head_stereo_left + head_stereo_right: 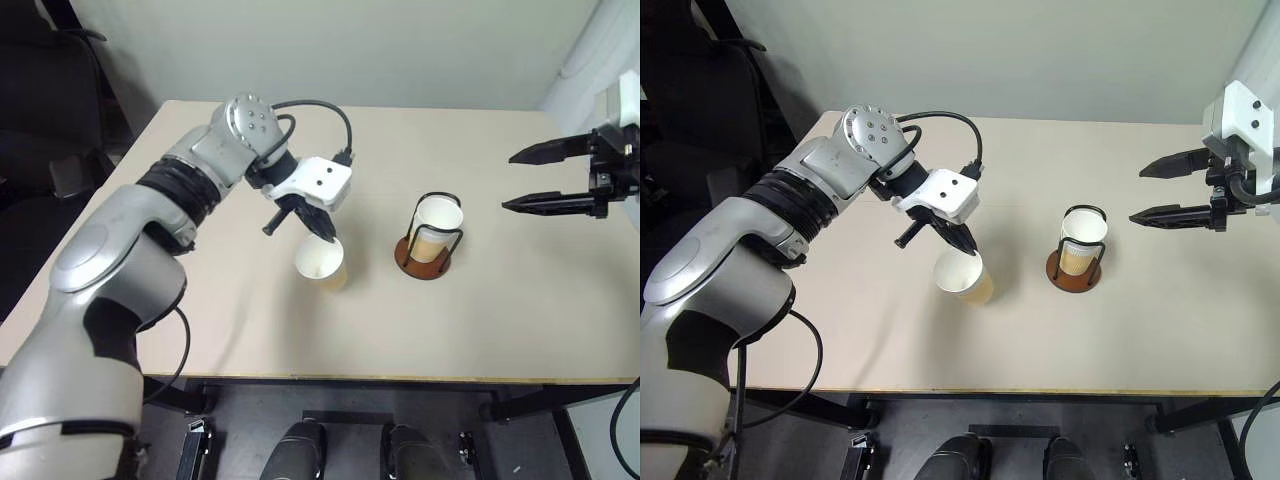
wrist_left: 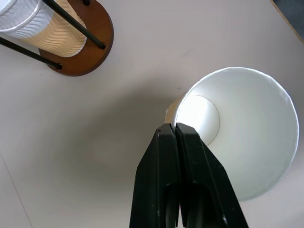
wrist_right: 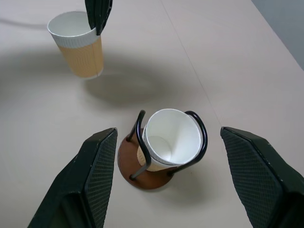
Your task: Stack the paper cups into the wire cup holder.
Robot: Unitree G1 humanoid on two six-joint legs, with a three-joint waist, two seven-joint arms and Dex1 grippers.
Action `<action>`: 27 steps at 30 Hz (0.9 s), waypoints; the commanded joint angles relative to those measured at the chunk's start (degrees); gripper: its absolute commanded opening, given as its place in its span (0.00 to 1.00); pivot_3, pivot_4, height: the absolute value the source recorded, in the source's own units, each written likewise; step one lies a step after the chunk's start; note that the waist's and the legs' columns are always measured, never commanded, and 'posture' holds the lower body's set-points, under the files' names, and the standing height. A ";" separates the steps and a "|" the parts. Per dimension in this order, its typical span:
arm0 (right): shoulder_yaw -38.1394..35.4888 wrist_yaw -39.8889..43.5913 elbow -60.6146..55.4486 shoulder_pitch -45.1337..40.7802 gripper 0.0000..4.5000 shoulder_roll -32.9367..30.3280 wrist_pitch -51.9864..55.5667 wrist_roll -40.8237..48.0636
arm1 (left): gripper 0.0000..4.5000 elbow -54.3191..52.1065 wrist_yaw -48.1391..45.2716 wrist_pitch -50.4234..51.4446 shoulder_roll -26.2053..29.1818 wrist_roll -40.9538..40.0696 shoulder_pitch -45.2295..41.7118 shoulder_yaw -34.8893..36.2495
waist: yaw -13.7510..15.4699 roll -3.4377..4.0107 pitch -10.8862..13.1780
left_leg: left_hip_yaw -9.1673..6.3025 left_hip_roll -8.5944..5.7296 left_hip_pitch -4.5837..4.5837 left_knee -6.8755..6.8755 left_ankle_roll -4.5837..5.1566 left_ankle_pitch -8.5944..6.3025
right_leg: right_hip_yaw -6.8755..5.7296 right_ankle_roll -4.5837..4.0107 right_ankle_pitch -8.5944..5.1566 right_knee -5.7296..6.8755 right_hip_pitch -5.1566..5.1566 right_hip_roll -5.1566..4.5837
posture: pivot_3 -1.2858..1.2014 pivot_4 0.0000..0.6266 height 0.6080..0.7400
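From the head camera, two paper cups are showing on a smooth, pale table (image 1: 520, 320). One cup (image 1: 322, 264) is hanging in the left gripper (image 1: 322, 232), whose black fingers are pinched together on its rim, one inside and one outside. It is tipping a little, near the middle of the table. The other cup (image 1: 436, 226) is sitting inside the one wire holder (image 1: 429, 240), just to the right of the first. The holder is made of thin black loops on a round brown base. The right gripper (image 1: 520, 180) is hanging in the air well off to the right, its two fingers wide apart with nothing between them.

From the left wrist, the held cup (image 2: 251, 137) is looking round and white inside.

From the right wrist, both cups are showing white rims and ribbed tan sides.
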 commanded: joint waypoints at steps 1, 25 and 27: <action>-1.10 0.34 -0.50 -0.01 0.78 -0.23 -1.00 -0.54 | 0.01 -0.75 -1.63 0.44 0.45 -1.08 -1.72 2.16 | 0.00 0.00 0.00 | 0.00 0.00 0.00 0.00 -0.02 0.01 | 0.00 0.00 0.00 0.00 0.00 0.00 | 0.52 0.24 1.00; -2.81 -0.44 2.18 -7.67 0.78 2.00 -0.47 -0.64 | 0.01 0.31 -1.63 0.10 0.20 0.26 -1.36 3.22 | 0.00 0.00 0.00 | -0.03 0.00 0.00 -0.08 -0.22 0.12 | -0.02 -0.15 -0.09 0.00 -0.03 0.00 | 0.52 0.24 1.00; -2.91 -0.67 2.07 -8.17 0.78 2.12 -0.16 -0.40 | 0.01 0.56 -1.63 -0.06 0.15 0.32 -1.45 3.16 | 0.00 0.00 0.00 | -0.02 0.00 0.00 -0.09 -0.24 0.13 | -0.02 -0.16 -0.09 0.00 -0.03 0.00 | 0.52 0.24 1.00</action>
